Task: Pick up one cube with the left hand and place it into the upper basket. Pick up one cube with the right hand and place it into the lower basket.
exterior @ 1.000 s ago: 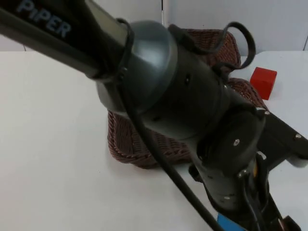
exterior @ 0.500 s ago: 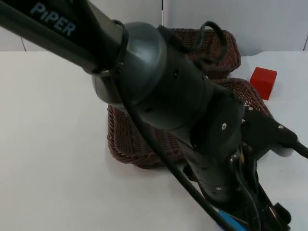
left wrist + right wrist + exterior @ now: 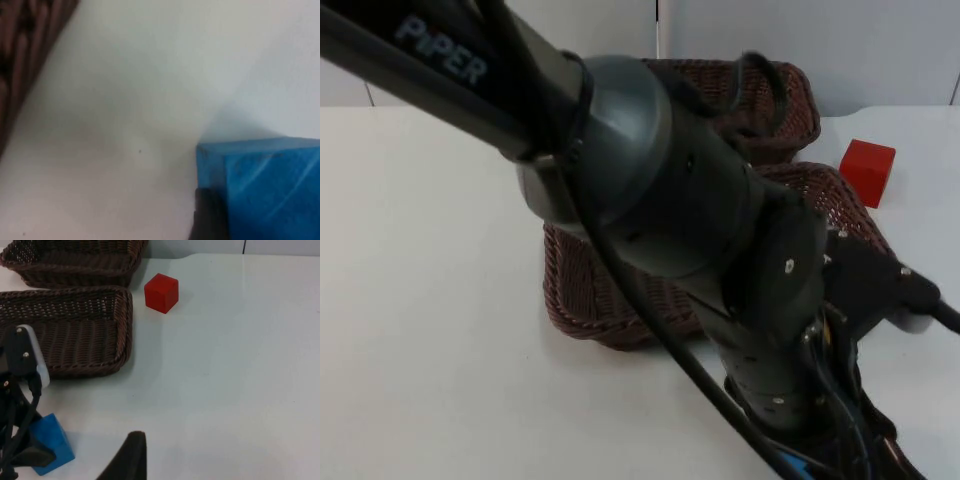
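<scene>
A blue cube (image 3: 47, 442) rests on the white table just in front of the lower basket (image 3: 65, 330). My left gripper (image 3: 22, 447) is down right at it, and the cube (image 3: 265, 185) looms close in the left wrist view. In the top view the left arm covers much of both baskets, and a sliver of blue (image 3: 788, 464) shows under the wrist. A red cube (image 3: 866, 170) sits on the table to the right of the baskets, also seen as the red cube (image 3: 161, 292). My right gripper (image 3: 131, 460) waits above the table, away from both cubes.
The upper basket (image 3: 75, 260) stands behind the lower one, both dark brown wicker and with nothing visible inside. The lower basket's rim (image 3: 570, 300) shows left of the arm. White table (image 3: 240, 365) stretches out to the right of the baskets.
The left arm has barely moved, its gripper still down at the blue cube. The red cube and both baskets have not moved.
</scene>
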Controlling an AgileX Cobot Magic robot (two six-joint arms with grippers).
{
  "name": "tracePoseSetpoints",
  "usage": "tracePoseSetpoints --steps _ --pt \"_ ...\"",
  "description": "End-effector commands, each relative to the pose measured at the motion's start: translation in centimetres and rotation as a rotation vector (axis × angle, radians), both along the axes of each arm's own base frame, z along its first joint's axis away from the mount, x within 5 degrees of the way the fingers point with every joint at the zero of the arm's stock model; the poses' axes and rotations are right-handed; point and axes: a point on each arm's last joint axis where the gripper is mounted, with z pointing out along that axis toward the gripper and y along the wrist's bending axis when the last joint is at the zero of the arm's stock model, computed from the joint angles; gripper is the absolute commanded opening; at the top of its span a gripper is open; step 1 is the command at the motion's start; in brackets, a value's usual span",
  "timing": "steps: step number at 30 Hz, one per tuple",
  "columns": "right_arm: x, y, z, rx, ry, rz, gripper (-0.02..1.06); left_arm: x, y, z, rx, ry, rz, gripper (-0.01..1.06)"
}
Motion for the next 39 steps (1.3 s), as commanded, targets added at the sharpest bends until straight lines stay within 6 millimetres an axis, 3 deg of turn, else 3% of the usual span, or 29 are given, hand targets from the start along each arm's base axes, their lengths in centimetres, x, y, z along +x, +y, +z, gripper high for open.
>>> tracePoseSetpoints --steps 1,2,3,4,12,20,25,39 --pt "0.0 0.0 -0.1 -0.002 -0.001 -0.005 1.05 -0.2 -0.2 -0.1 -0.001 0.013 0.006 0.18" --pt "0.0 0.0 -0.1 -0.002 -0.001 -0.005 1.05 -0.2 -0.2 -0.1 -0.001 0.013 0.006 0.18" --pt "0.0 0.0 -0.1 -0.002 -0.001 -0.005 1.05 -0.2 -0.2 0.1 -0.002 0.011 0.004 0.05" --pt "0.0 0.0 -0.1 -0.002 -0.001 -0.005 1.05 -0.2 -0.1 0.3 -0.002 0.010 0.001 0.00" --pt "0.0 0.0 -0.1 -0.002 -0.001 -0.005 1.05 -0.4 0.1 3.1 -0.030 -0.004 -0.010 0.00" --pt "0.0 0.0 -0.1 -0.002 -0.001 -0.005 1.05 -0.8 0.6 9.0 -0.141 -0.070 -0.013 0.00" --pt "0.0 0.0 -0.1 -0.002 -0.001 -0.005 1.05 -1.0 0.9 11.1 -0.186 -0.100 -0.013 0.00" --pt "0.0 0.0 -0.1 -0.002 -0.001 -0.005 1.05 -0.9 0.9 11.3 -0.195 -0.114 -0.016 0.00"
